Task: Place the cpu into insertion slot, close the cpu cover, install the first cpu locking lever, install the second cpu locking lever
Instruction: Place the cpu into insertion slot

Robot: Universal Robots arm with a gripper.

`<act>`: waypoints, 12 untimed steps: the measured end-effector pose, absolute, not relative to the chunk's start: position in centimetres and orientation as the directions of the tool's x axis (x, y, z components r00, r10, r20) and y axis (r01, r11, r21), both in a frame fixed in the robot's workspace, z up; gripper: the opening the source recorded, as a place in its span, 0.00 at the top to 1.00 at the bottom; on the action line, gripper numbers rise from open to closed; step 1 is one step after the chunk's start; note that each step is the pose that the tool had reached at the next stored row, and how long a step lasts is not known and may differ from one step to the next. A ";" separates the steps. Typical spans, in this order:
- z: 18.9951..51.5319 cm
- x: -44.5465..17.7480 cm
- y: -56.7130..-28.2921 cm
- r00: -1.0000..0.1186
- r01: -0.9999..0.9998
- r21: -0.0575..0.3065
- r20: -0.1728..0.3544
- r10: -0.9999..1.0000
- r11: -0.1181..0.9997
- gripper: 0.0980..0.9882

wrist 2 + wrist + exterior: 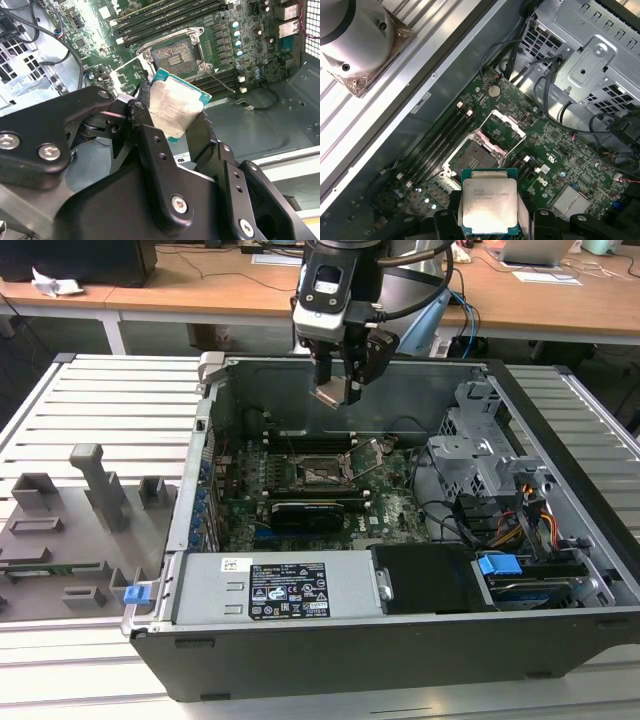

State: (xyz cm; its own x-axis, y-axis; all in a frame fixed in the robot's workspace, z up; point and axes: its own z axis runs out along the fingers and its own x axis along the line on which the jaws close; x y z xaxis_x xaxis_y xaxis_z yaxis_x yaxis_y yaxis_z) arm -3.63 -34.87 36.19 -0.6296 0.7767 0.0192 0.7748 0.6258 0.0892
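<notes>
Pinching the cpu (177, 107) by two opposite edges in the gripper (175, 114), likely sparing both flat faces from contact. Hanging well above the insertion slot (470, 156), not yet seated. Leaving the cpu cover (511, 122) swung up beside the insertion slot, apparently keeping the insertion slot bare for receiving the cpu.

2 wrist views above insertion slot (175, 56)

- The arm (338, 285) comes in from above in the exterior view — wrist pointing straight down.
- Jaws clamped on the cpu (176, 107) — a black finger (150, 145) on each of two opposite edges, holding it aloft.
</notes>
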 end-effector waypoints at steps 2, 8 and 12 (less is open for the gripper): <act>36.2 -3.6 -34.9 -0.623 0.780 0.089 0.019 0.782 0.619 0.52; 36.2 -3.6 -34.9 -0.607 0.793 0.089 0.019 0.795 0.603 0.52; 36.2 -3.6 -34.9 -0.596 0.801 0.089 0.019 0.803 0.592 0.52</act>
State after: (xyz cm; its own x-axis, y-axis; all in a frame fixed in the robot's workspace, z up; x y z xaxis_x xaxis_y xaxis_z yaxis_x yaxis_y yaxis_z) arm -3.63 -34.87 36.20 -0.5957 0.8030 0.0192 0.8010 0.5920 0.0891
